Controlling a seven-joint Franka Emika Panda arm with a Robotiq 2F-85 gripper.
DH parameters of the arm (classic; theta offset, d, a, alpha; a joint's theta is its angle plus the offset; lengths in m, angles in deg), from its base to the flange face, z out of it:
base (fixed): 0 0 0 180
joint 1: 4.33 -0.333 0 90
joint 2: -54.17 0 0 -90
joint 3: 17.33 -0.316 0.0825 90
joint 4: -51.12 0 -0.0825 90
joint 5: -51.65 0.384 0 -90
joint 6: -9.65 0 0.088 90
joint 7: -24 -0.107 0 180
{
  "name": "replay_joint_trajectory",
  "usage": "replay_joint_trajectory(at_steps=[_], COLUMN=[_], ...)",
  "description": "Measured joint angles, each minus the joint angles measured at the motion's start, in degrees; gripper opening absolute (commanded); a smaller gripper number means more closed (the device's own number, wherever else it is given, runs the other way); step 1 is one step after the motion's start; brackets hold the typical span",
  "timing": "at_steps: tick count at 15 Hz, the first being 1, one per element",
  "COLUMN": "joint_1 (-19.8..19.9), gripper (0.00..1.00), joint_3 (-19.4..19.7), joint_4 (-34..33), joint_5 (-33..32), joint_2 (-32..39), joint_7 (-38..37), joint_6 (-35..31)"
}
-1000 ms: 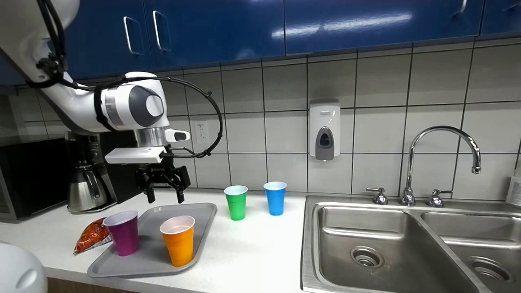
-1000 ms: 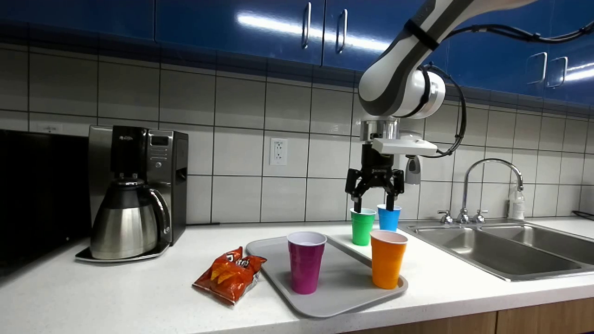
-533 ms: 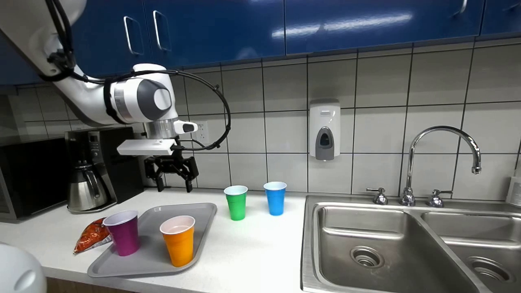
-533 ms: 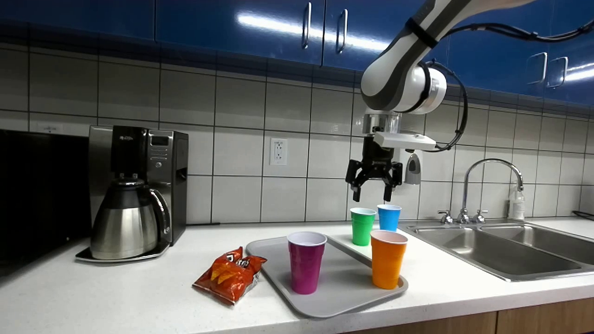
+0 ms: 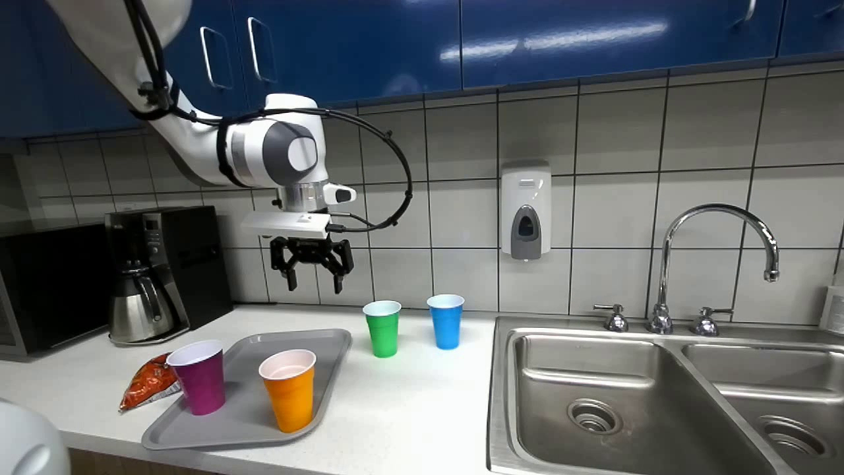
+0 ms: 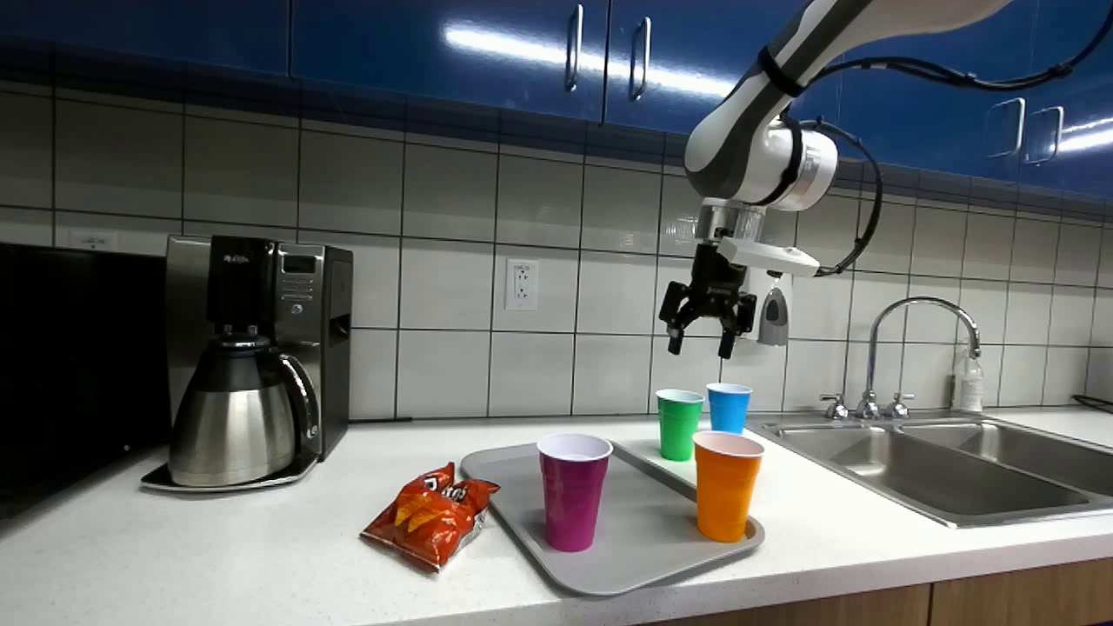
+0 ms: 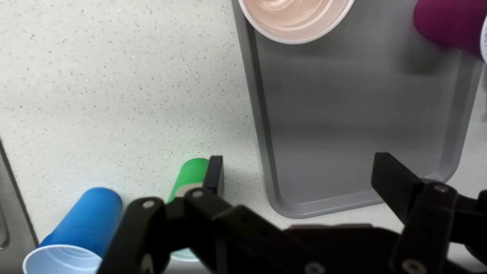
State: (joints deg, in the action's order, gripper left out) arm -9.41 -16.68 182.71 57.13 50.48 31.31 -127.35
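Black two-fingered gripper (image 6: 700,348), jaws spread and empty, hangs above and near the tapered green plastic cup (image 6: 677,429) beside the grey rectangular plastic tray (image 6: 639,522), where a low sideways sweep could topple it.

Black claw (image 5: 315,287); green cup (image 5: 382,335); speckled white counter (image 7: 133,95).

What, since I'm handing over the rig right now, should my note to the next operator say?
Gripper: open, empty, above the counter.
Done: purple cup and orange cup stand upright on the grey tray.
Left: green cup and blue cup are off the grey tray, upright on the counter, the blue one nearer the sink.
Also there: a chip bag on the counter beside the grey tray.
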Motion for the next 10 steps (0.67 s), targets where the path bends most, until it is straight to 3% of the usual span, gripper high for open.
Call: replay_joint_trajectory(at_steps=[10], joint_1=[0.66], gripper=[1.00], joint_3=[0.01], joint_4=[-10.28], joint_5=[-0.11], joint_2=[14.11], joint_7=[-0.02], joint_6=[-3.55])
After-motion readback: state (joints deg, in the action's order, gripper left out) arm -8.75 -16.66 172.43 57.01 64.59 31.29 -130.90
